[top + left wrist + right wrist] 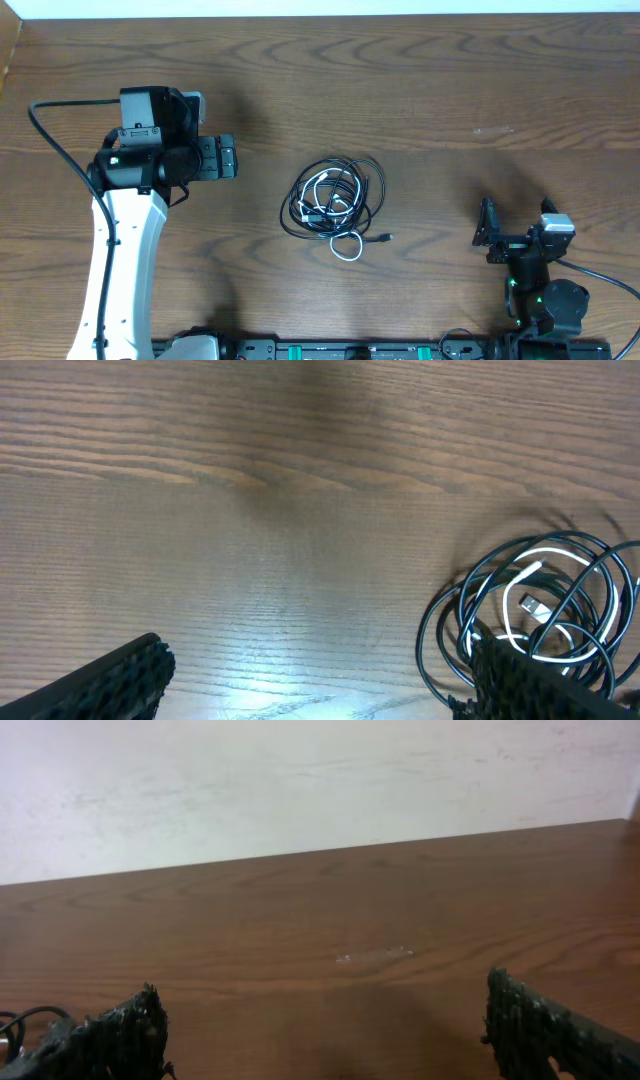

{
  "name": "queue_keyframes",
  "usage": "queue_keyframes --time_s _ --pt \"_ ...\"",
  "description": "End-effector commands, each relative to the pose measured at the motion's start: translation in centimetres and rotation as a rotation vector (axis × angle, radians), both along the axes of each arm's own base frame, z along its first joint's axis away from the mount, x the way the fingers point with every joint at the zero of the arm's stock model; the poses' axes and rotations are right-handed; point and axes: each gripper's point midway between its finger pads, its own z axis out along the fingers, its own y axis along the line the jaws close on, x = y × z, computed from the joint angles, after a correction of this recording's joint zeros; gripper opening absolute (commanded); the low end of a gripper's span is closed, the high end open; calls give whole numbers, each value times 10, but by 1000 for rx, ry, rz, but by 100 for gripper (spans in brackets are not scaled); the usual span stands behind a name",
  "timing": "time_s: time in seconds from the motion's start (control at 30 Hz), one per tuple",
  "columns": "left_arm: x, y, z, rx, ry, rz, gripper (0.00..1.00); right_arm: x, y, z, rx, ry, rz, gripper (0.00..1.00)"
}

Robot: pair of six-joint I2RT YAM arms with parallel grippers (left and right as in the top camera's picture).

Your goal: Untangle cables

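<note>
You have a brown wood-grain desk [420, 90], a faint pale scuff [375, 956] on it, and a whitish wall [300, 780] behind.

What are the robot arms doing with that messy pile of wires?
Nothing is being handled right now. The cables lie in one tangled bundle in the middle of the table, with a white one looped in among the black ones. The left gripper is open and off to one side of the bundle, pointing toward it. The right gripper is open too, on the other side. Neither touches the cables, so the untangling has not begun.
</note>
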Motion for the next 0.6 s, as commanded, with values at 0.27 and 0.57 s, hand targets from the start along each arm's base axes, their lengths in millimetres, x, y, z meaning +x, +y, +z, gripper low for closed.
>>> queue_keyframes --time_s 0.27,0.57 --pt "5 -2 8 0 -18 -18 95 0 -2 0 -14 -1 -9 99" --pt "4 -2 7 0 -13 -18 96 0 -2 0 -14 -1 -9 99"
